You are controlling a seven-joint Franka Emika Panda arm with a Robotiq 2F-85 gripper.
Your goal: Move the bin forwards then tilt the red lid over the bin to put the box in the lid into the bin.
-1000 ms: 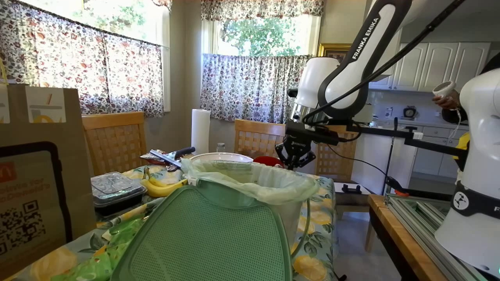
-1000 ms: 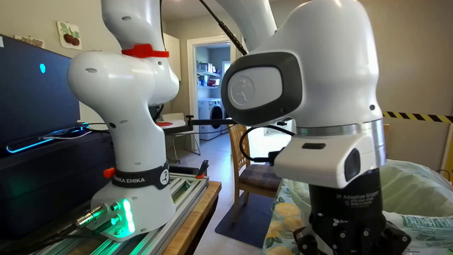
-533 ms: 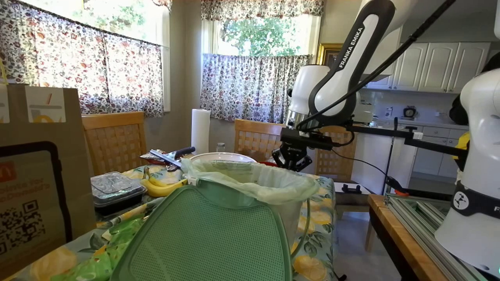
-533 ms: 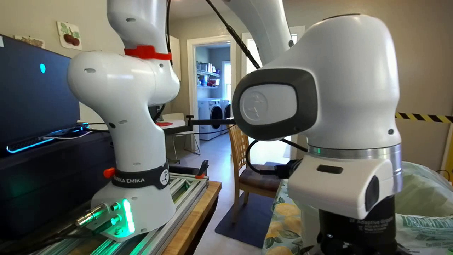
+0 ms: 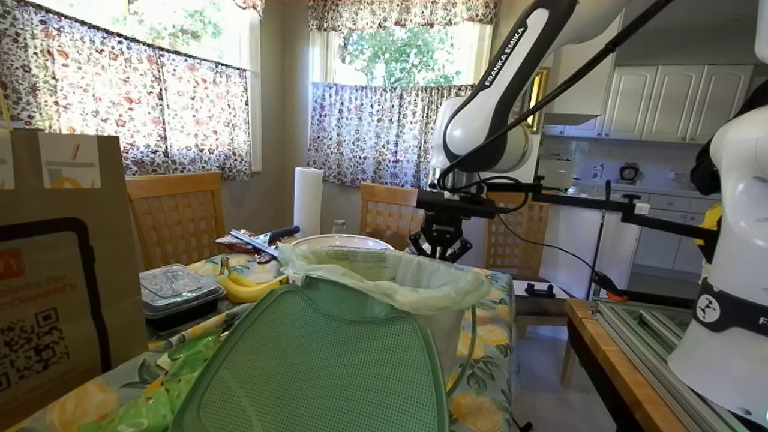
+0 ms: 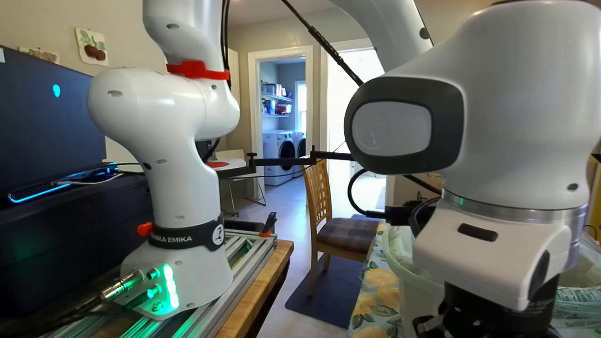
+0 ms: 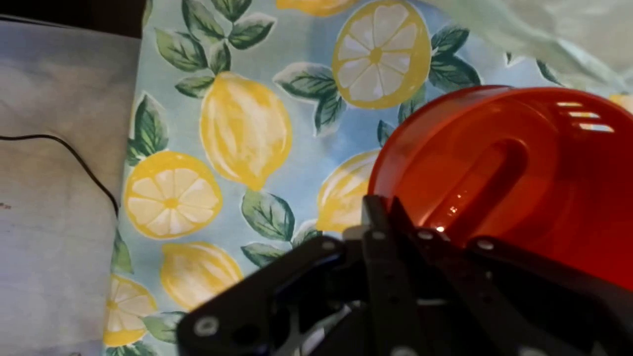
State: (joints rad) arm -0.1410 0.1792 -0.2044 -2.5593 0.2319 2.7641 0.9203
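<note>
A lemon-print tablecloth (image 7: 311,148) fills much of the wrist view. Nearest there is the gripper (image 7: 385,210), its fingers close together and the rim of the red lid (image 7: 544,183) pinched between them, one tip outside the wall, one within. Whether the lid touches the tablecloth cannot be told; a pale green liner (image 7: 539,34) shows just beyond its edge.

In an exterior view a green cover (image 5: 324,360) stands foremost, beside a brown paper bag (image 5: 72,252) printed with a red-backed M, a QR code (image 5: 39,348) and the cropped words "oints for" and "cDonald's". Behind the cover is the bin (image 5: 443,336), upright, and past its rim the gripper, tips hidden, lettering too small to read. Above it the arm (image 5: 510,78) says FRANKA EMIKA. In an exterior view, a black band (image 6: 188,238) round the arm's base (image 6: 181,272) shows part of that name, "ANKA EMIKA", and the liner's print yields "Certified". Farther off, in an exterior view, are a white paper roll (image 5: 308,201), wooden chairs (image 5: 177,210) and floral curtains (image 5: 384,132).
</note>
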